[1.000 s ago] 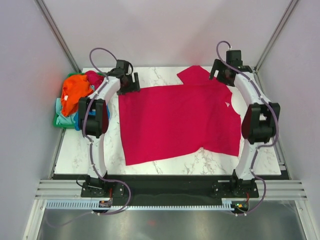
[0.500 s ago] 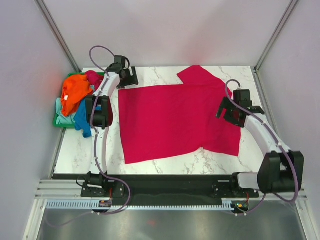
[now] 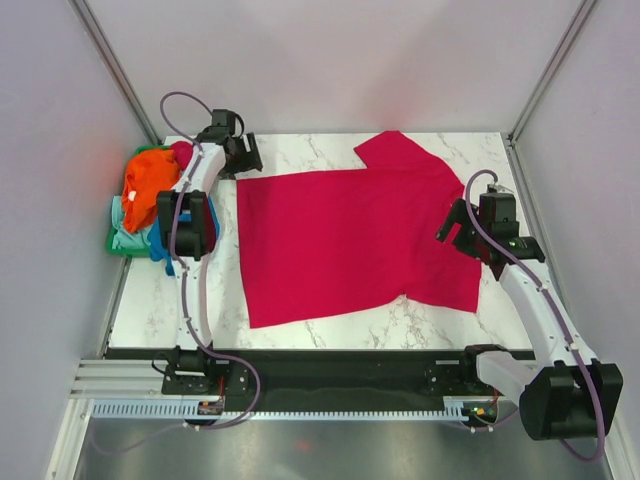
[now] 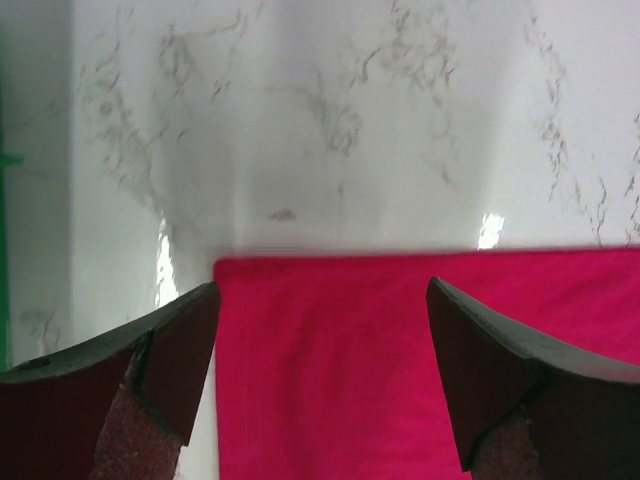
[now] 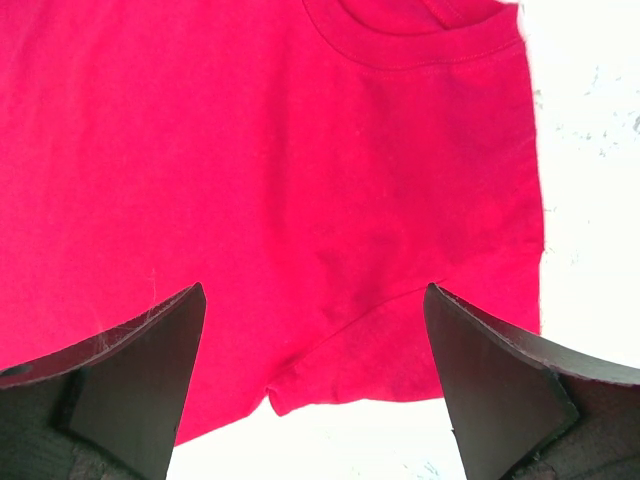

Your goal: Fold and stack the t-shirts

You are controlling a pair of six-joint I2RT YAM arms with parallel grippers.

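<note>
item: magenta-red t-shirt [image 3: 350,240]. lies spread flat on the marble desk [image 3: 170,305] between the two arms; hem to the left, collar [image 5: 400,45] to the right, one sleeve [image 3: 392,150] pointing at the far edge.

item: orange t-shirt [image 3: 150,185], blue t-shirt [image 3: 162,250], pale mint t-shirt [image 3: 125,237]. heaped unfolded in the green basket [image 3: 110,248] at the desk's left side.

item: left jaws. spread wide and holding nothing, poised over the far hem corner [image 4: 240,280] of the magenta-red t-shirt; one finger over bare desk, the other over cloth.

item: right jaws. spread wide and empty, above the shoulder region near the collar, with the near sleeve seam between the fingers.

step in hand (judged): taking hold for the first fold; nothing folded or stacked yet.

handling note (judged): lower each set of jaws straight down until the cloth edge sits well between the fingers, then pinch one layer only. lift both ends together and level so the fabric travels without dragging or bunching. the near hem looks slanted, so square the edges before creasing.
</note>
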